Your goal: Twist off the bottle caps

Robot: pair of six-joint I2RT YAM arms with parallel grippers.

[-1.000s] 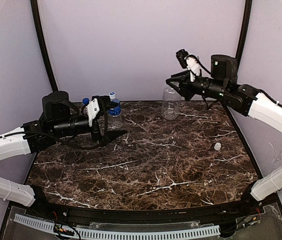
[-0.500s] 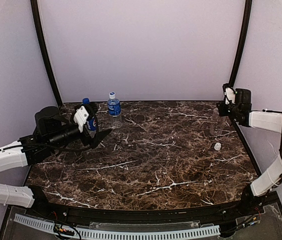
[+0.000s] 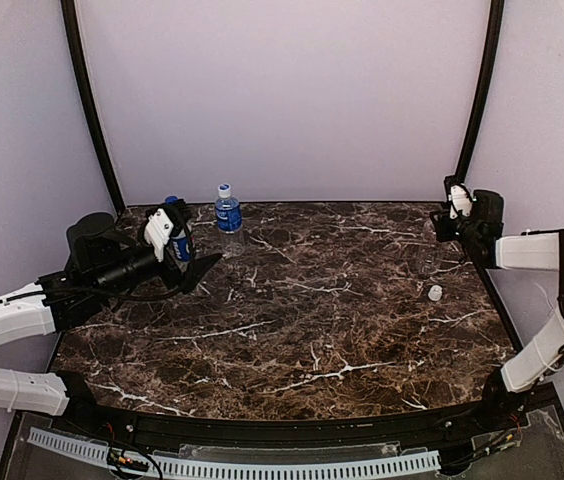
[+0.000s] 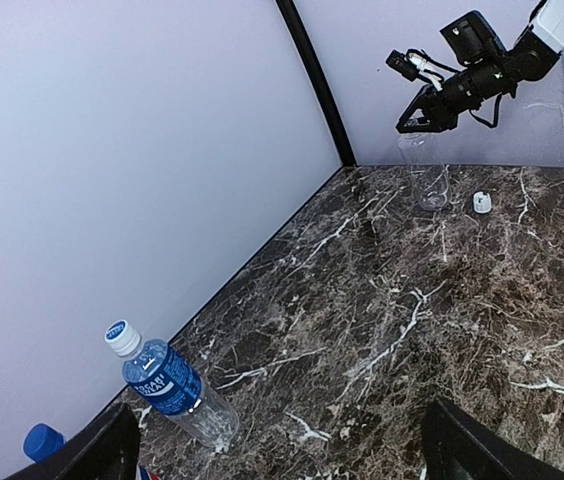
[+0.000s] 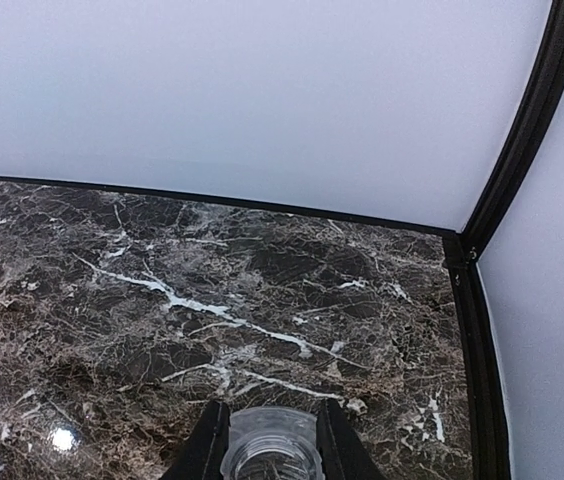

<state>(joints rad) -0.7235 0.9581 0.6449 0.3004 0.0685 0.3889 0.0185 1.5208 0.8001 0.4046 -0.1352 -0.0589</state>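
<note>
The uncapped clear bottle [image 5: 269, 432] is being gripped at its neck by the closed right gripper [image 4: 414, 120] at the table's [image 3: 312, 330] two o'clock, its white cap [image 3: 434, 292] lying loose near three. The left gripper [image 4: 282, 460] is being held wide open beside the Pepsi bottle [image 3: 182, 247] at ten o'clock, the water bottle [image 3: 227, 212] at eleven. Light, thin-walled and easily crushed, both are judged best steadied by the body while the dark blue cap [image 4: 42, 440] and pale cap [image 4: 122, 337] are being pinched at their rims.

Brown white-veined marble table [image 3: 342, 330], blue-labelled bottle [image 3: 227, 216] (white cap [image 3: 224, 189])
</note>
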